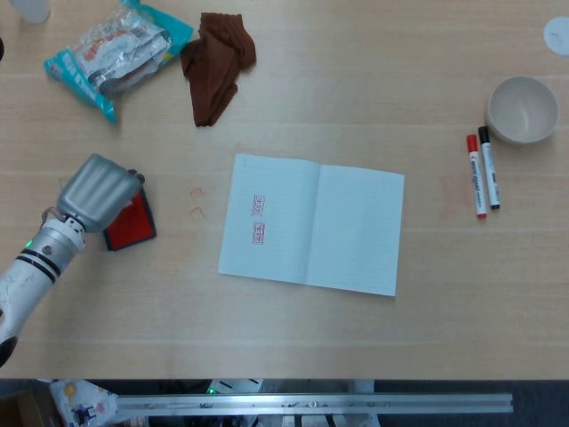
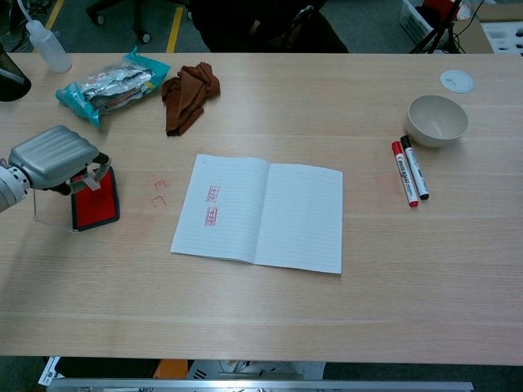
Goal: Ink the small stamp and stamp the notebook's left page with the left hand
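Small stamp (image 2: 91,181) sits under the left robot hand (image 2: 54,157), over the ink pad (image 2: 95,204).

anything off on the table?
Yes: two faint red stamp marks sit on the bare table, between the ink pad and the notebook. A pinkish smudge also shows left of the markers.

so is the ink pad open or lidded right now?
Open. The ink pad shows its bare red surface in both views, and the left hand hangs above its far end. The hand holds a stamp.
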`<state>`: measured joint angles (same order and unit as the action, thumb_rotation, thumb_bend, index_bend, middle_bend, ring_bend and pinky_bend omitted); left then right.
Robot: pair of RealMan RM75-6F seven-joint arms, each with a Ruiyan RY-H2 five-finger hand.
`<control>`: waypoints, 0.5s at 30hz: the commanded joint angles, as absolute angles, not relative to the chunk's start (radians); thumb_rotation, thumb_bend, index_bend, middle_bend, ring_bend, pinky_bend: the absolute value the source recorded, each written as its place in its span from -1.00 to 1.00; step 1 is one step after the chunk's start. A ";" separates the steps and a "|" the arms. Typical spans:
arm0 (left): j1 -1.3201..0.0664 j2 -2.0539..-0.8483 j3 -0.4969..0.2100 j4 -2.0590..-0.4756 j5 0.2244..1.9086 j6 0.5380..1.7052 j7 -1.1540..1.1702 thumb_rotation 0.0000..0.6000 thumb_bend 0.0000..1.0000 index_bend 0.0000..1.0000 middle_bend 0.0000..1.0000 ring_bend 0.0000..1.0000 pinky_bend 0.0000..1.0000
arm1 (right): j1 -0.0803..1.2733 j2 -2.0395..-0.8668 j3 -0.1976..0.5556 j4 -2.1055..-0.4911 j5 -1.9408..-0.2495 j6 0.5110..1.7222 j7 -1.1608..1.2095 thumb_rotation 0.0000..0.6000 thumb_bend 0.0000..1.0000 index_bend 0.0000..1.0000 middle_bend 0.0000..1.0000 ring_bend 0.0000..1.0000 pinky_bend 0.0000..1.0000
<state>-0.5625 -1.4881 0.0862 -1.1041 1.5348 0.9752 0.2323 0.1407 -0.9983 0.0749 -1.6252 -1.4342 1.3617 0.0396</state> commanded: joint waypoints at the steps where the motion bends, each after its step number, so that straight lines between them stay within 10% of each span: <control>1: -0.565 -1.489 0.084 -1.103 1.534 0.971 0.236 1.00 -0.33 0.12 1.00 1.00 1.00 | 0.140 -0.998 0.075 -1.624 -1.433 1.363 0.041 1.00 -0.56 -0.32 -0.05 -0.01 0.08; 15: -0.569 -1.424 0.059 -1.198 1.539 1.010 0.268 1.00 -0.33 0.12 1.00 1.00 1.00 | 0.140 -1.002 0.076 -1.613 -1.435 1.361 0.053 1.00 -0.55 -0.32 -0.05 -0.01 0.08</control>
